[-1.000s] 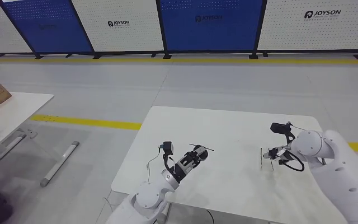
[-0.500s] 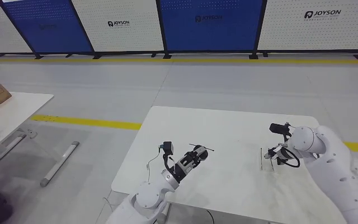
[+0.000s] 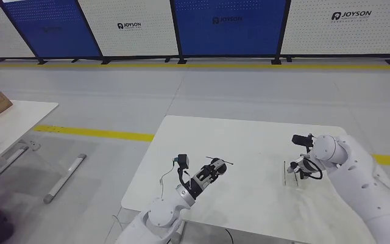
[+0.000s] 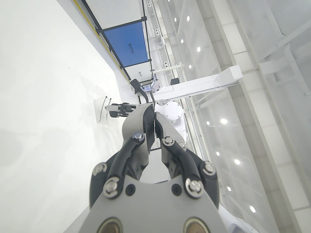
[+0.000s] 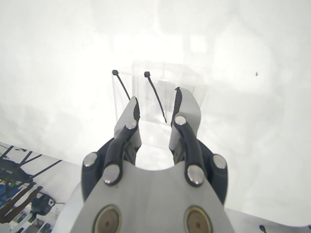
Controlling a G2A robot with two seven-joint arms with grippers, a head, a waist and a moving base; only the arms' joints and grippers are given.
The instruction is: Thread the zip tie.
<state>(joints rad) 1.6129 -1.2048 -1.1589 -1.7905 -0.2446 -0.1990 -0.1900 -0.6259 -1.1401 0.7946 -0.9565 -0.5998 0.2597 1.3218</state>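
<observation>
Zip ties, three counted.

Item one: the held tie (image 3: 226, 162), a thin black strip lying crosswise at the tip of the left gripper (image 4: 153, 112), over the near-left part of the white table (image 3: 244, 140). That gripper's fingers are pressed together. We judge them clenched on this strip, though the contact is too small to confirm.

Item two: the middle tie (image 5: 155, 95), leaning on the clear stand (image 5: 170, 73), head end farthest from the wrist.

Item three: the outer tie (image 5: 120, 83), just beside it on the same stand, one end hidden behind a finger.

Right gripper (image 5: 156, 98): released, fingers spread, one on each side of the middle tie and, as far as we can tell, not touching it. The stand sits toward the table's right side, well apart from the left gripper.

Step in hand, in our judgement: taking the middle tie from the stand. No threading has begun.

Risks we log:
- One finger overlaps the outer tie, so closing may catch both strips or flick the outer one off.
- The strip is thin and springy and may twist or slide between the pads if gripped off-centre.
- The stand looks light, so a finger pressing its wall could push or tip it.
- The held tie may pivot in the left gripper, leaving its head turned away when a tail is brought to it.
</observation>
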